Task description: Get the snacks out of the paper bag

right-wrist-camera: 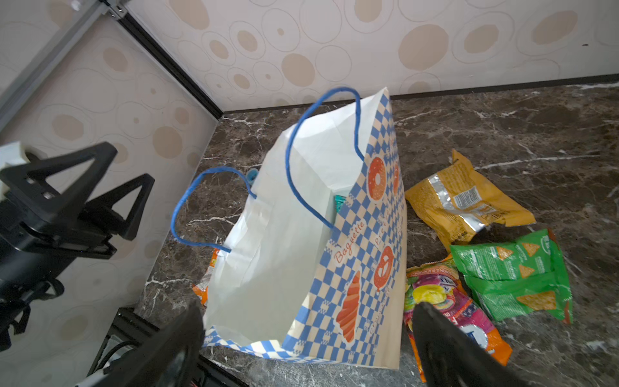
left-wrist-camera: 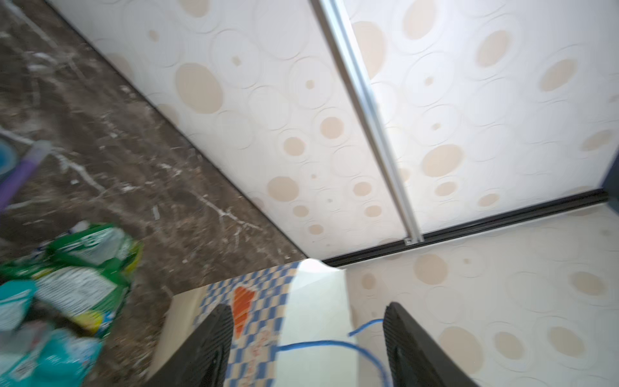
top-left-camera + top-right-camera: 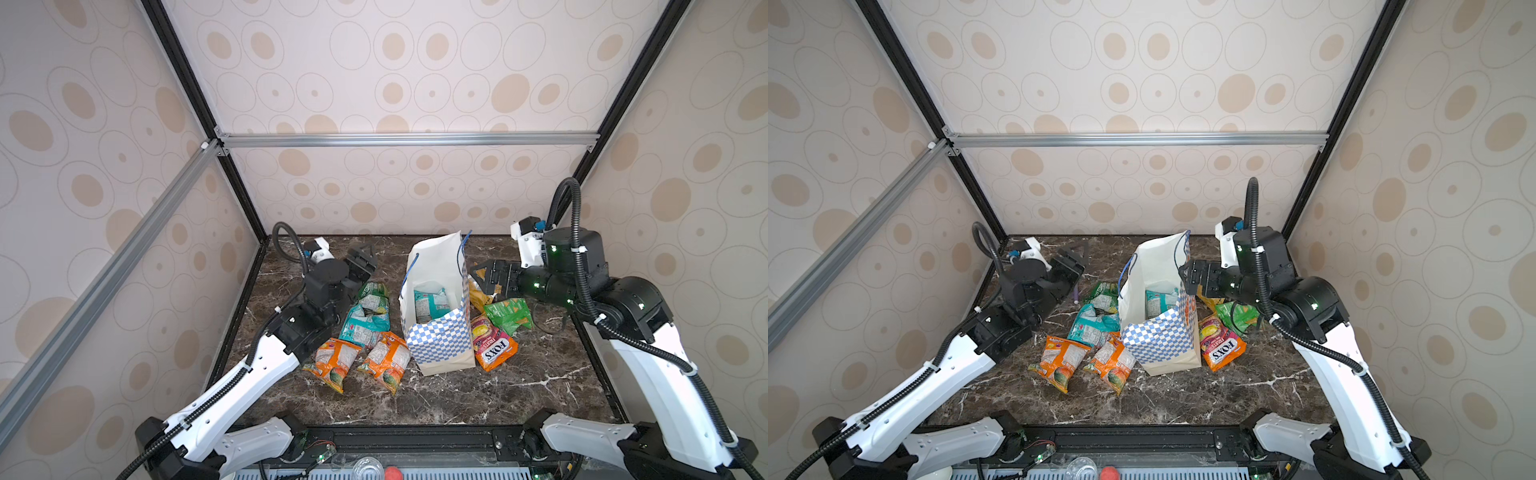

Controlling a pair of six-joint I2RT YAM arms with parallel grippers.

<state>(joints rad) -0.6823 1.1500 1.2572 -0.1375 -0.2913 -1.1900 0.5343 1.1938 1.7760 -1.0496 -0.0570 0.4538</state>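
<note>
The paper bag (image 3: 441,347) stands upright mid-table with one teal packet (image 3: 430,306) inside (the other snacks (image 3: 365,326) lie on the table (image 3: 519,386) either side). The left gripper (image 3: 362,254) and right gripper (image 3: 478,277) flank it, both spread wide and empty.

The paper bag (image 3: 440,343) has blue and white squares outside, orange bread pictures (image 1: 349,310), a tan bottom and blue handles (image 1: 338,89). Inside it is white. There are orange and white packets (image 3: 334,363), a teal packet (image 3: 363,326), a green packet (image 3: 509,316) and a yellow packet (image 1: 465,201). The table (image 3: 478,399) is dark brown with white lines.
</note>
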